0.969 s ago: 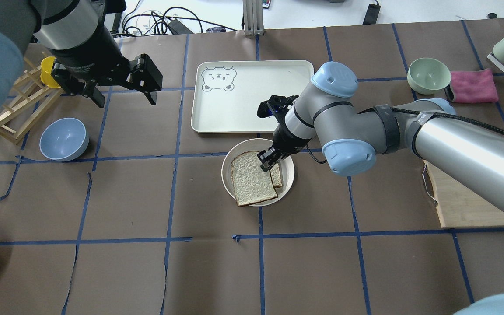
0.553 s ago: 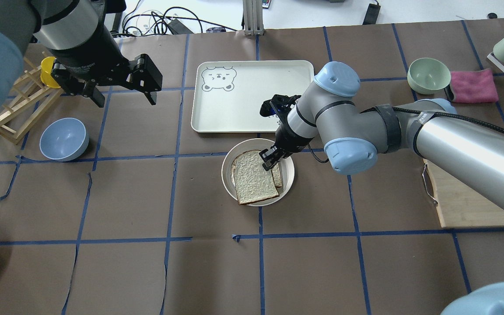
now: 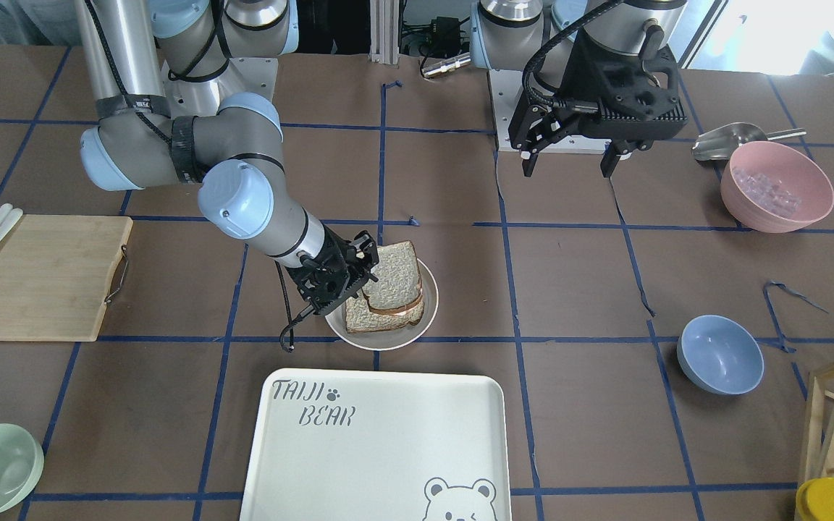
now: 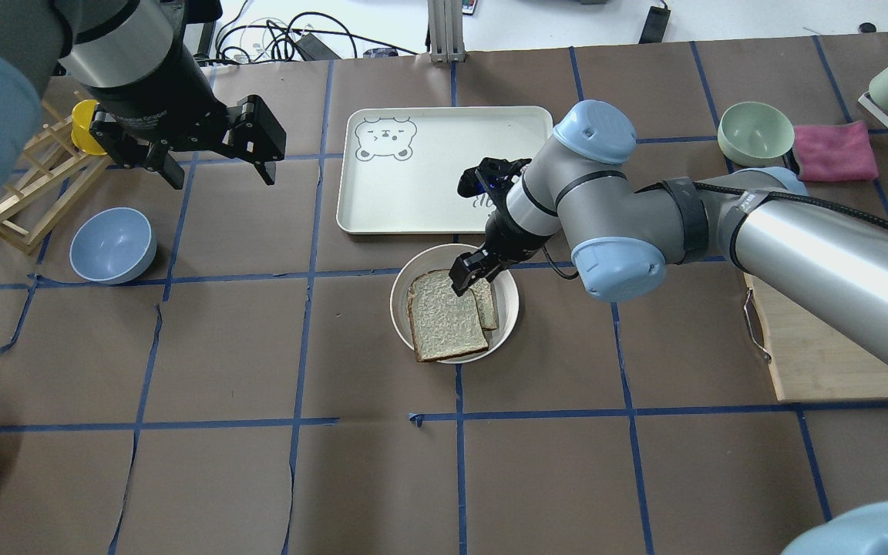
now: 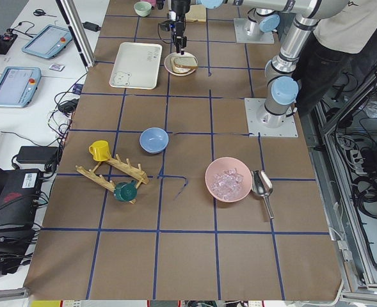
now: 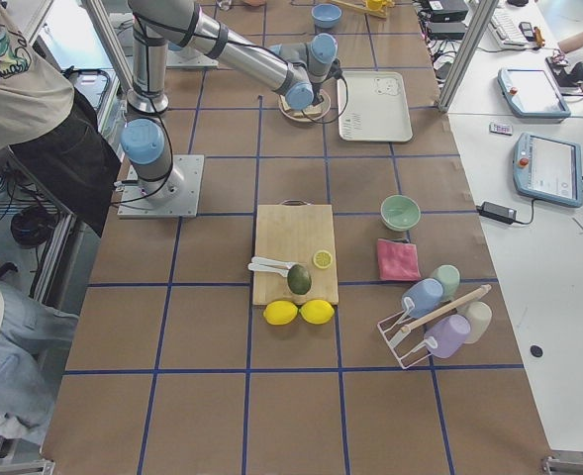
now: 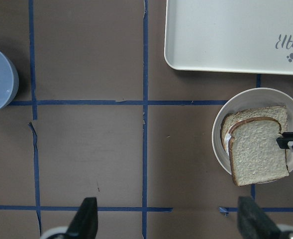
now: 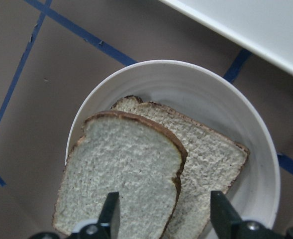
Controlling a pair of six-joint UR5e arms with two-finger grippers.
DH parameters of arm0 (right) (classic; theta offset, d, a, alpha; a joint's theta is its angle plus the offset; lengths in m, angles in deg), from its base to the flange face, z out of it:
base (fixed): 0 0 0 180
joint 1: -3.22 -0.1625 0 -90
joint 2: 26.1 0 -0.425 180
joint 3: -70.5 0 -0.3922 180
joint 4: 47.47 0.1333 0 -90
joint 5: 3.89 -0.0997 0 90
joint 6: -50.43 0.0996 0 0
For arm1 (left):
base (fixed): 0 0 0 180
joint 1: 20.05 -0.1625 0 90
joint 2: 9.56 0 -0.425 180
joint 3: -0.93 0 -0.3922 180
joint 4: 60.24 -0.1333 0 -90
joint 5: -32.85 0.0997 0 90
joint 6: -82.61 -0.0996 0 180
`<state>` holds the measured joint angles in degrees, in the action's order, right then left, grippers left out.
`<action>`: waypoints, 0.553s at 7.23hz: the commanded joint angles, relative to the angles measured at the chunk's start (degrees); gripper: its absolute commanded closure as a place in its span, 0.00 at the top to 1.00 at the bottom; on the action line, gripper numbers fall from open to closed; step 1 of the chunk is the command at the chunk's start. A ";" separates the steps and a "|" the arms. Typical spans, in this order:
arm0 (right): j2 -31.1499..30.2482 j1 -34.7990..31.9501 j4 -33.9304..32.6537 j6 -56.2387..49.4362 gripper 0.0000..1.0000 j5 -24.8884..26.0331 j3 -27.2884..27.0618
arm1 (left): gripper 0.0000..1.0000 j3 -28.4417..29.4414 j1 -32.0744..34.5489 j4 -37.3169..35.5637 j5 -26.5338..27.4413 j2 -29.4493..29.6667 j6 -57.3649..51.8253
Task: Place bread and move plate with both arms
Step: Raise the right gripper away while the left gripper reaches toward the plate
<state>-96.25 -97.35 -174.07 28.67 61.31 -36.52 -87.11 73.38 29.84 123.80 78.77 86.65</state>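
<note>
The bread [image 4: 444, 316] lies flat on a second slice [image 4: 488, 308] on the round cream plate [image 4: 401, 304] at mid-table. My right gripper [image 4: 469, 279] hangs just over the bread's far right corner, its fingers spread and not pinching it. In the right wrist view the two fingertips [image 8: 111, 214] straddle the top slice's [image 8: 121, 169] crust edge with clear gaps. My left gripper [image 4: 216, 173] is open and empty, high over the table's far left. The left wrist view shows the plate [image 7: 218, 139] and the bread [image 7: 258, 159] well off to the side.
The white bear tray [image 4: 428, 169] lies just beyond the plate. A blue bowl [image 4: 112, 245] and a wooden rack [image 4: 20, 193] are at the left. A green bowl [image 4: 755, 132], a pink cloth [image 4: 833, 150] and a cutting board [image 4: 822, 354] are at the right.
My right gripper held the bread tilted by its edge; the slice now lies flat on the lower slice and the fingers have spread apart. The left arm has not moved.
</note>
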 commanded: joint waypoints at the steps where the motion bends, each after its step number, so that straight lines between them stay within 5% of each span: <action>1: -0.16 0.12 8.32 0.93 1.00 5.16 9.66 | 1.00 -0.02 0.00 0.00 -0.08 0.00 0.00; 4: 0.37 0.12 33.10 3.29 1.00 13.71 32.26 | 1.00 -0.02 -0.09 -0.53 -3.04 0.78 0.61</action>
<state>-95.90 -97.24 -150.47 30.68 71.56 -12.56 -87.17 73.36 29.52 122.73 79.09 86.85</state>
